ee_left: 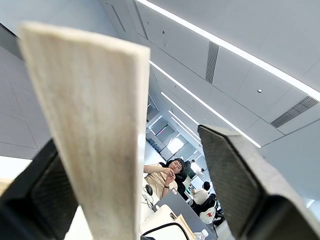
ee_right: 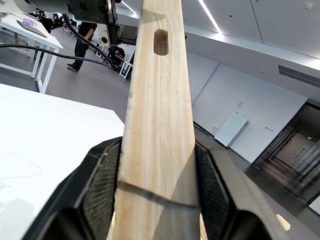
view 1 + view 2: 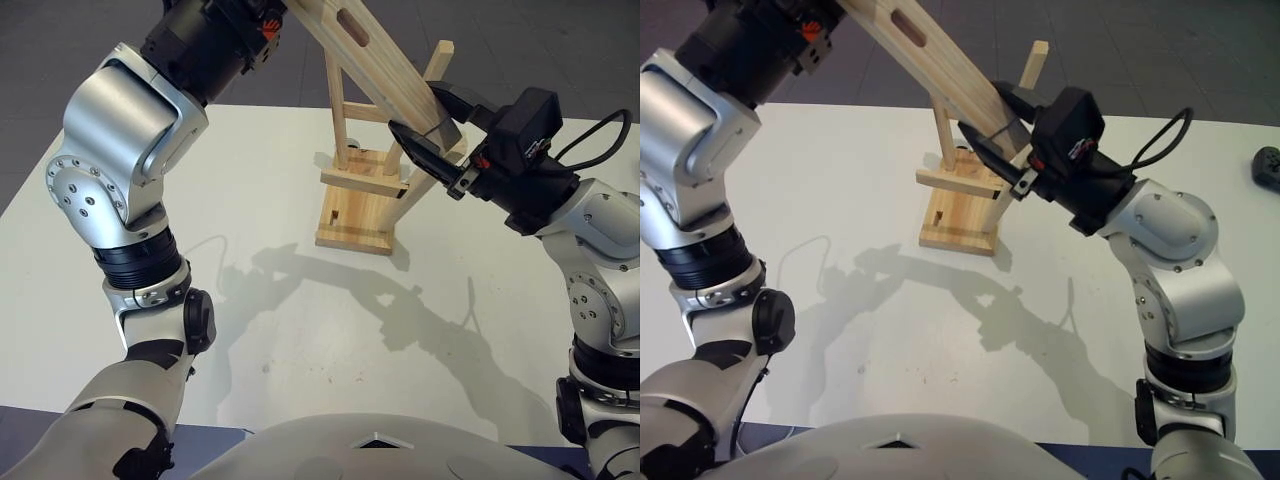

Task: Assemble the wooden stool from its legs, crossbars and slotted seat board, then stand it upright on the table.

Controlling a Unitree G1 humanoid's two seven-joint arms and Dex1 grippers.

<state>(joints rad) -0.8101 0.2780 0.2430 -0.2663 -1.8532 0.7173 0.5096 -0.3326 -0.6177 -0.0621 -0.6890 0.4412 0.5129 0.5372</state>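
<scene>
Two hands at the slotted seat board [image 3: 375, 55], tilted above the surface [image 3: 250, 200] | your right hand [image 3: 438, 128] clamps its lower end, both pads on the wood | your left hand [image 1: 142, 175] stands wide at the upper end, board against one finger | leg-and-crossbar frame [image 3: 362, 195] stands on the surface near the board's lower end

You have a pale straw-coloured seat board [image 2: 157, 110] with fine lengthwise grain and one dark oval slot [image 2: 161, 41]. The legs [image 3: 338, 110] and crossbars [image 3: 365, 182] match it in light pine. The counter [image 3: 300, 330] is plain white, streaked with grey shadows. The jaws of the left gripper [image 1: 132, 150] and right gripper [image 2: 157, 150] are black, their pads finely cross-hatched.
</scene>
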